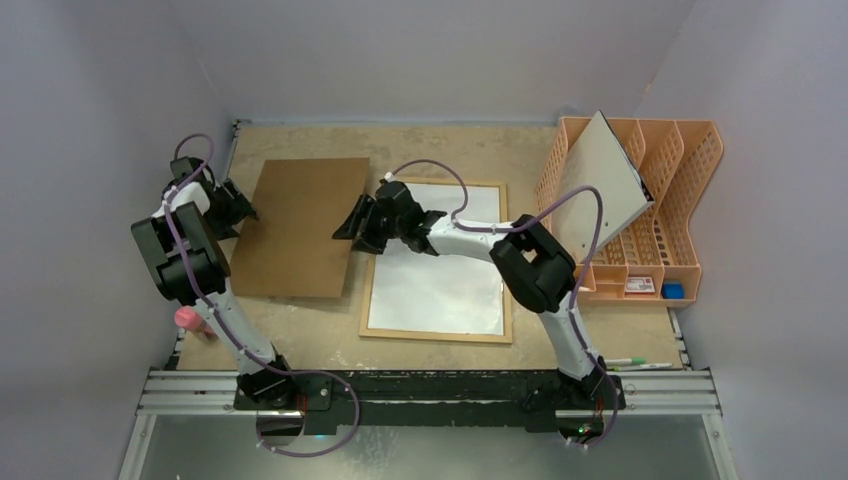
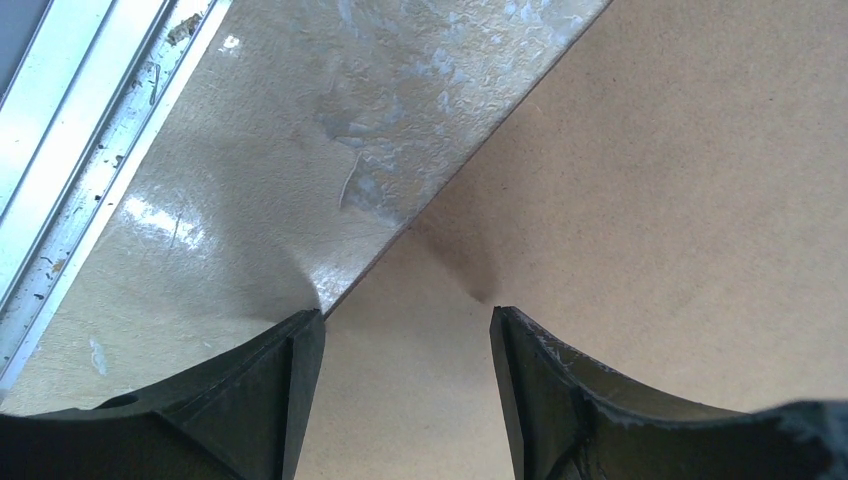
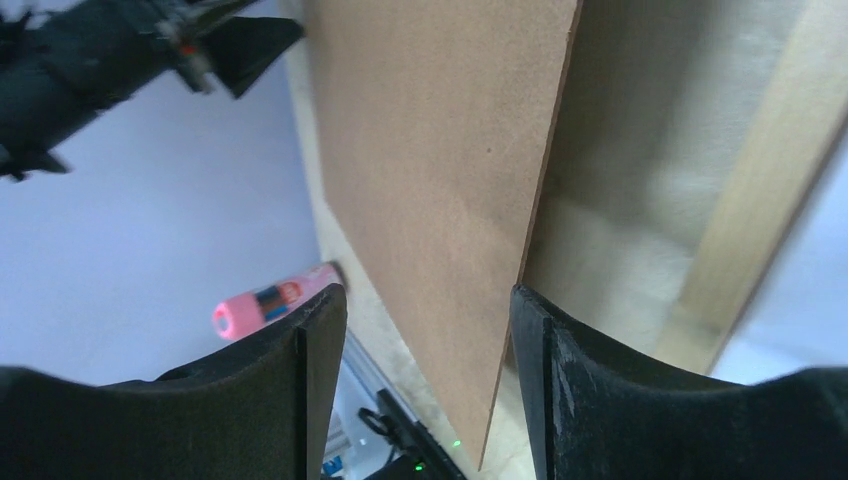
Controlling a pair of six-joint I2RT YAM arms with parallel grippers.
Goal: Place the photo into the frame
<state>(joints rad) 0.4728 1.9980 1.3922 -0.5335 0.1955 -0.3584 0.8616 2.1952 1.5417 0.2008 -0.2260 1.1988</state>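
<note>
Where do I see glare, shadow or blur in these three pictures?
Top external: a soft sheen lies on the pale panel inside the frame. Left wrist: bright glare patches on the table, and a dark shadow at the edge of the board. Right wrist: the pink tube looks soft, out of focus.

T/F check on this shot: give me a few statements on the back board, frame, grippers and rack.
1. The back board sits inside the frame. False: it lies left of the frame, outside it.
2. The left gripper is at the board's left edge, the right gripper at its right edge. True.
3. The frame holds a cat print. False: its inside shows plain white.
4. A grey-white board leans in the orange rack. True.
5. The pink tube lies by the right arm. False: it is by the left arm.
</note>
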